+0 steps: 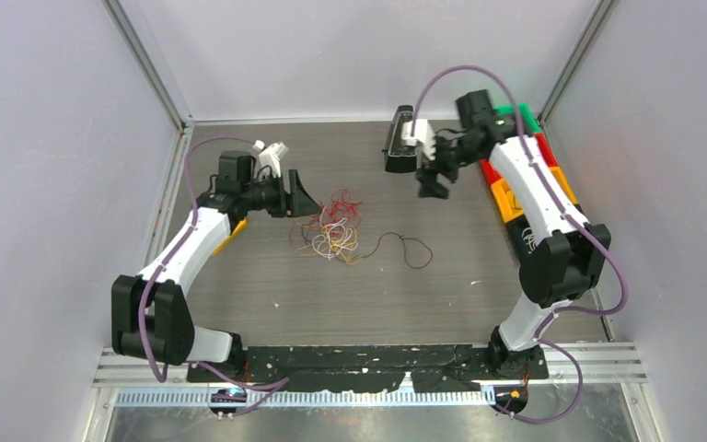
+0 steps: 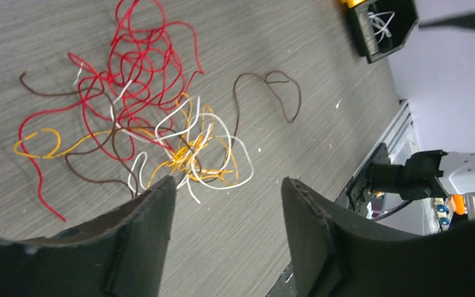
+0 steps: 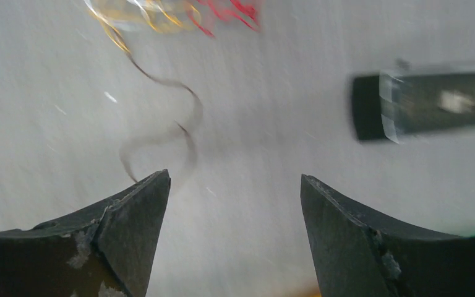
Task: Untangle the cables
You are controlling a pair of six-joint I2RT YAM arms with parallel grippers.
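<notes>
A loose tangle of thin cables (image 1: 333,230) in red, white, orange and dark brown lies mid-table. In the left wrist view the cables (image 2: 154,130) spread out just beyond the fingers. One dark brown strand (image 1: 407,247) curls apart on the tangle's right; it also shows in the left wrist view, dark brown strand (image 2: 272,96), and blurred in the right wrist view, brown strand (image 3: 167,117). My left gripper (image 1: 306,198) hovers at the tangle's left edge, open, nothing between its fingers (image 2: 154,210). My right gripper (image 1: 433,182) is raised at the back right, open and empty.
A black box (image 1: 399,140) lies at the back centre, near the right gripper. A row of bins (image 1: 515,180) in green, red, yellow-orange and black stands along the right wall behind the right arm. A black bin (image 2: 383,28) holding white wire shows in the left wrist view.
</notes>
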